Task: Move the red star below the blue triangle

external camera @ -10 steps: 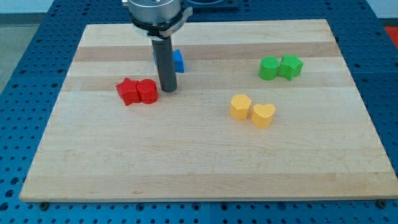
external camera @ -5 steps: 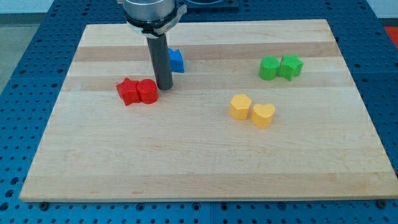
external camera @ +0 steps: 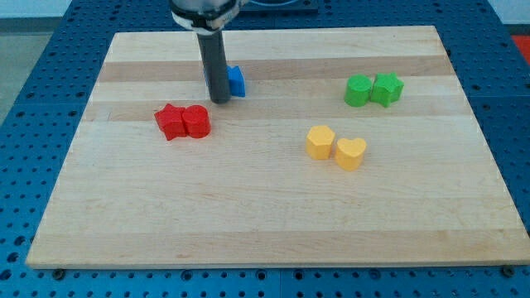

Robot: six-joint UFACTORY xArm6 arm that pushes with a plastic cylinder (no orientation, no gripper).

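The red star lies at the view's left of the wooden board, touching a red rounded block on its right. The blue triangle sits above and to the right of them, partly hidden behind my rod. My tip rests on the board just left of the blue triangle and above the red rounded block, apart from both red blocks.
Two green blocks sit together at the view's upper right. Two yellow blocks, one hexagon and one heart, sit together right of centre. The board lies on a blue perforated table.
My tip has moved toward the view's top, away from the red rounded block and up beside the blue triangle. No block has moved.
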